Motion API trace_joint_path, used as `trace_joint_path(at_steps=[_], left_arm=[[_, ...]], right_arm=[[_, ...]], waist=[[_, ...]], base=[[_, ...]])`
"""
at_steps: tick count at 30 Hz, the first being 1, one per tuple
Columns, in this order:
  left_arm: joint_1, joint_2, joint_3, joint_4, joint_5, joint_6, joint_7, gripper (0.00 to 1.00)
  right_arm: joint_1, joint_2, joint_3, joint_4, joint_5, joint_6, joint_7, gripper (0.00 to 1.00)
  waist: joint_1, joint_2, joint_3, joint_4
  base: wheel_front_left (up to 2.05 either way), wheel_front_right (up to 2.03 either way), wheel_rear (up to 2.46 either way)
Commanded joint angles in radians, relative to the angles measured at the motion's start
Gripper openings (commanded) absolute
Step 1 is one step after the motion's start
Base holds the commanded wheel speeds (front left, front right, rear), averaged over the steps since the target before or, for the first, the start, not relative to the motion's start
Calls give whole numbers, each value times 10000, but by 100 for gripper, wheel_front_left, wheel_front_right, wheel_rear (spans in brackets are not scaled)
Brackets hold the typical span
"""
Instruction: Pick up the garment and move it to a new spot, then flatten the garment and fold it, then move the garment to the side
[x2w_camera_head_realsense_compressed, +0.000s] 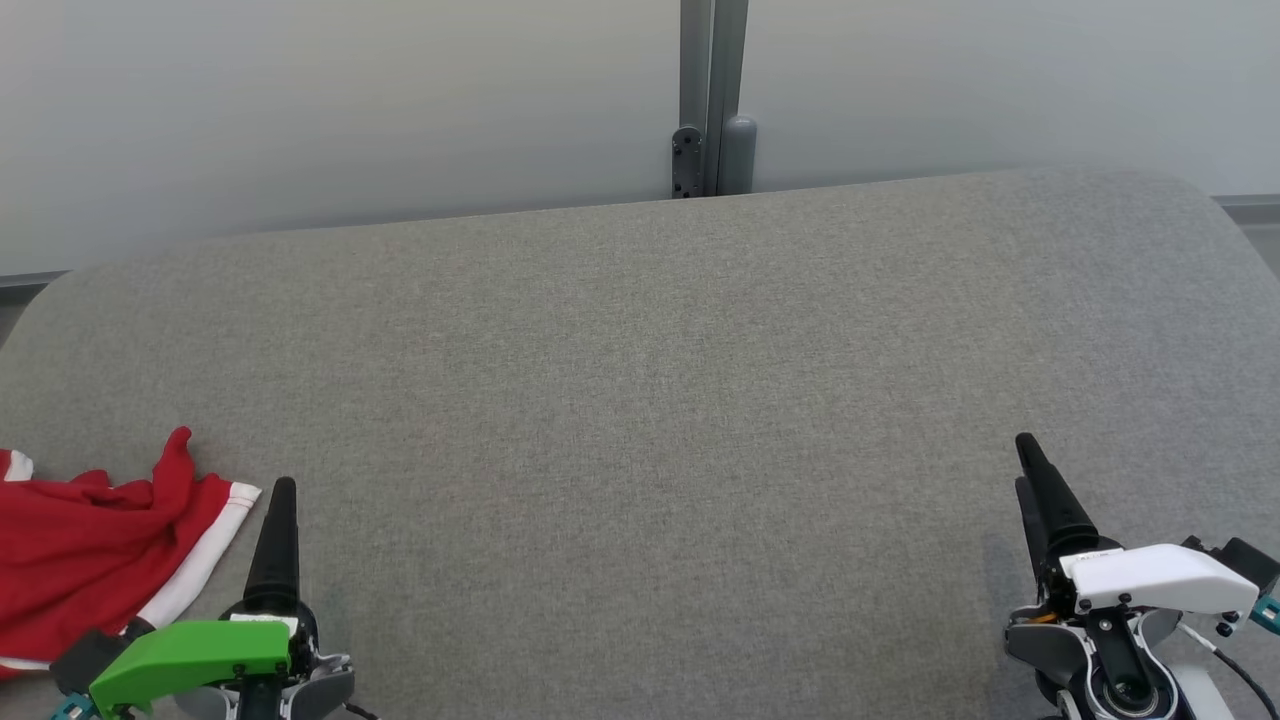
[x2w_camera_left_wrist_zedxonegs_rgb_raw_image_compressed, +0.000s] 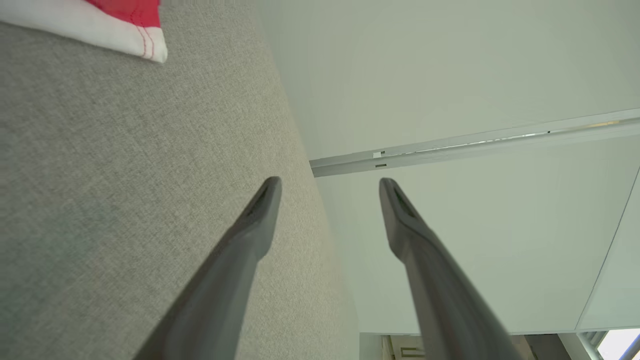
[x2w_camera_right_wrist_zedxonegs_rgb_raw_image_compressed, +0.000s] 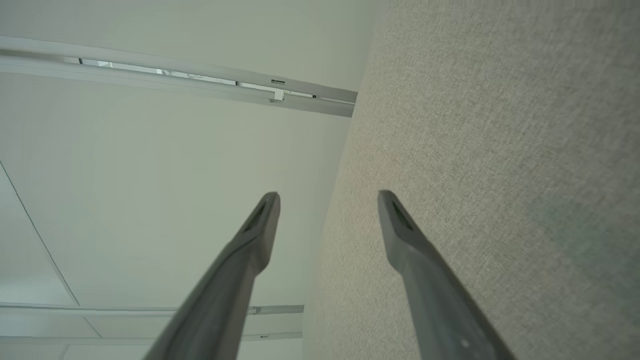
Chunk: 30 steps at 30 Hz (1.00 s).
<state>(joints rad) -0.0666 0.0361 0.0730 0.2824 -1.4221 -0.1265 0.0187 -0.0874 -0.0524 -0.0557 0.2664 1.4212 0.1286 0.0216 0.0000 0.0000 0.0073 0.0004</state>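
Wrist views: left gripper (x2w_camera_left_wrist_zedxonegs_rgb_raw_image_compressed: 330, 186) and right gripper (x2w_camera_right_wrist_zedxonegs_rgb_raw_image_compressed: 328, 197), fingers stood wide, empty; garment (x2w_camera_head_realsense_compressed: 90, 560) lay crumpled on bench (x2w_camera_head_realsense_compressed: 640, 400), just beside left fingers.

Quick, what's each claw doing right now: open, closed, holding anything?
Left claw: open, holding nothing; the red garment lies beside it.
Right claw: open, holding nothing, over the grey surface.
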Motion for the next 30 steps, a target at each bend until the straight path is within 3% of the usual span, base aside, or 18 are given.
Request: trace_joint_path(at_steps=[1,21,30], left_arm=[[-273,61,-3,-154,418,-20,-110,100],[-397,95,-65,-69,4864,-31,-894,100],[-394,108,-263,-112,6571,167,-1188,100]], right_arm=[[-280,-102,52,-202,-402,19,-134,100],[-455,-267,534,-106,-4440,23,-917,100],[-504,-289,678,-125,-6198,24,-1213,100]], waist=[[0,0,2,1],[0,0,49,-15],[0,0,67,-1]], base=[[0,0,0],[0,0,0],[0,0,0]])
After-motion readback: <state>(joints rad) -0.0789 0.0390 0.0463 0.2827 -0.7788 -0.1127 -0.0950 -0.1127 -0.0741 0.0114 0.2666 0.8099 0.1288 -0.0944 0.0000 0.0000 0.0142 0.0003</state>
